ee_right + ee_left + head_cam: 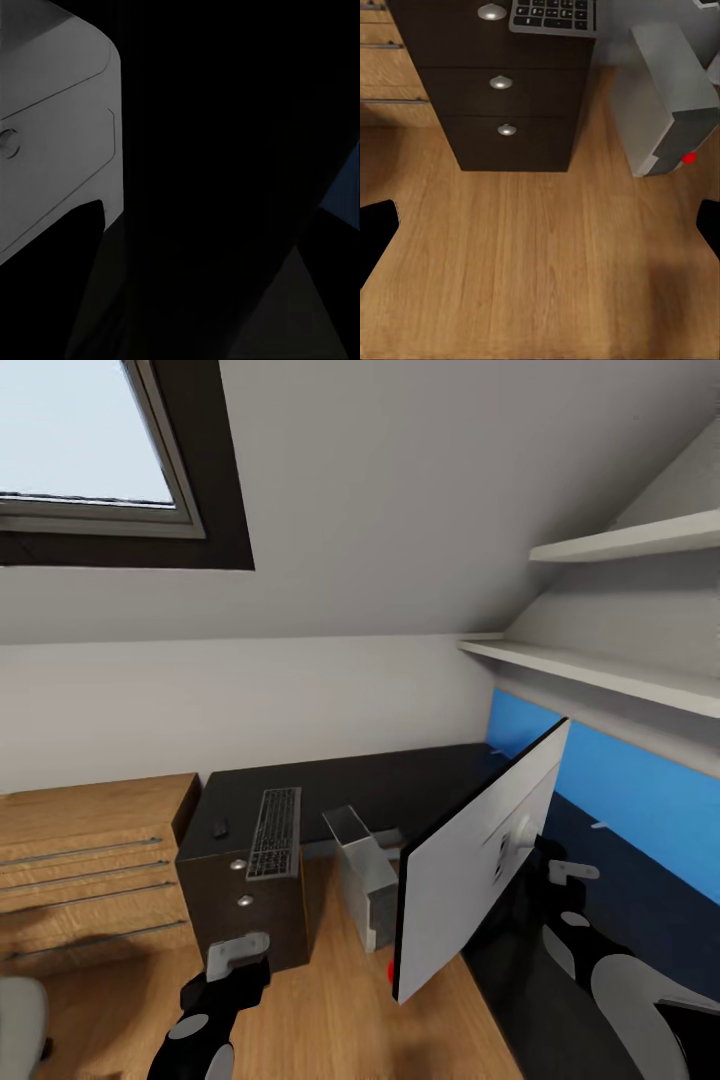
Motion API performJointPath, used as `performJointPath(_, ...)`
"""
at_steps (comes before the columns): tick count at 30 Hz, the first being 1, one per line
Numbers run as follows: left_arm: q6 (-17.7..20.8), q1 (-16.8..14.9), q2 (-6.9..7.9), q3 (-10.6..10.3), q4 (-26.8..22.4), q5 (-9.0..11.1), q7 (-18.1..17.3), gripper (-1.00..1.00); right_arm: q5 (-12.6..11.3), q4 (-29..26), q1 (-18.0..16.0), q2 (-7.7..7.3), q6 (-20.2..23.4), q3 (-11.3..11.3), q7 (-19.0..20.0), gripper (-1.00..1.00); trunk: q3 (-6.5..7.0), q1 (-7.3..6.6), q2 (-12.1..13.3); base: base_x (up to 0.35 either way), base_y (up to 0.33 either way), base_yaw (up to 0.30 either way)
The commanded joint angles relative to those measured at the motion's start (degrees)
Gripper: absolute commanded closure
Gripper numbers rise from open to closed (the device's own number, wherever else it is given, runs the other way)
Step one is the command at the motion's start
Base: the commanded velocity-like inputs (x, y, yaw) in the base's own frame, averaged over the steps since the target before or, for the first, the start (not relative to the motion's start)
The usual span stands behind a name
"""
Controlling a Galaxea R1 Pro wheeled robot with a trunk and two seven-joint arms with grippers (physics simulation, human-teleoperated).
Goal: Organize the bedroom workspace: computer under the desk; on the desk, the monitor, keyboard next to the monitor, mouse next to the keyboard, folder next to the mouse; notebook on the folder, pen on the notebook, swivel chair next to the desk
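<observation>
Looking down from the head camera, saw a dark desk (400, 785) running along the white wall, with its drawer unit (245, 905) at the near end. Found the keyboard (275, 832) lying lengthwise on the desk top above the drawers and the mouse (220, 827) just beside it, towards a wooden dresser (90, 860). Made out the computer (362, 870) standing on the wooden floor (340, 1010), beside the drawer unit at the desk's edge. Noted the monitor (475, 865) tilted and turned with its pale back to the camera, its lower corner over the floor. Spotted the right gripper (540, 857) close against the monitor's back; could not tell whether apart or clamped. Saw the left gripper (237, 952) hanging low before the drawers, touching nothing.

Turning to the left wrist view, saw both dark fingers (376, 232) spread wide at the frame's edges, bare floor between them. Picked out three drawer knobs (501, 82), a corner of the keyboard (553, 15) above them, and the grey computer (667, 97) showing a red light (688, 158) on its front.

Turning to the right wrist view, found mostly darkness, plus the monitor's grey back (52, 135) with a rounded corner, very near. Could not read the jaws there.
</observation>
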Motion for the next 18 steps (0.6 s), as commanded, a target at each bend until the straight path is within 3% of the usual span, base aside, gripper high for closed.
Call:
performJointPath(1, 0.1, -0.03, 0.01, -0.06, -0.08, 0.6, 0.53, -1.0, 0.42, 0.0, -0.08, 0.01, -0.23, -0.37, 0.01, 1.0, -0.09, -0.02, -0.1, -0.334, 0.0, 0.0)
performJointPath(18, 0.1, -0.03, 0.01, -0.06, -0.16, 0.6, 0.53, -1.0, 0.42, -0.02, -0.08, 0.03, -0.23, -0.29, 0.03, 1.0, -0.09, -0.02, -0.1, -0.333, -0.024, 0.0)
